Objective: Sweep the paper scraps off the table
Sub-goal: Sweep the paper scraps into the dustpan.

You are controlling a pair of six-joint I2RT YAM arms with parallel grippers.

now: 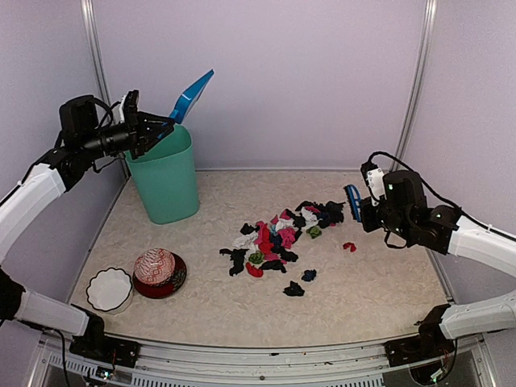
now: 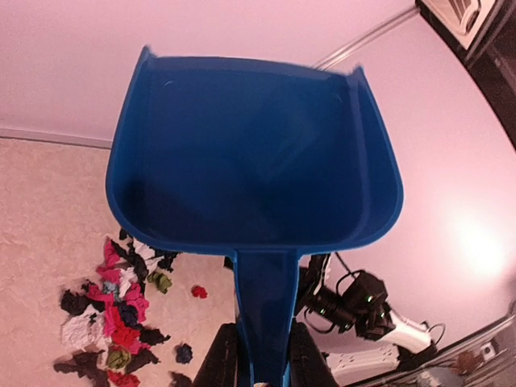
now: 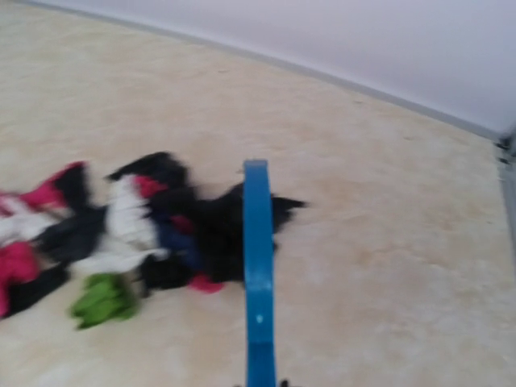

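Paper scraps (image 1: 278, 238) lie in a loose heap on the table (image 1: 387, 290), a little right of its middle.

The scraps are small crumpled bits, mostly black, mixed with pink, red, white, green and dark blue ones. One red bit lies apart on the right of the heap, and two dark bits lie apart on the near side. The right gripper (image 1: 360, 206) is pressed together on a blue hand brush (image 1: 352, 201), just beside the right end of the heap. The left gripper (image 1: 158, 129) pinches the handle of a blue dustpan (image 1: 192, 95), which is tilted high over a teal bin (image 1: 165, 173) at the far left. A white bowl (image 1: 109, 289) and a red patterned bowl (image 1: 159, 271) stand near the left front.
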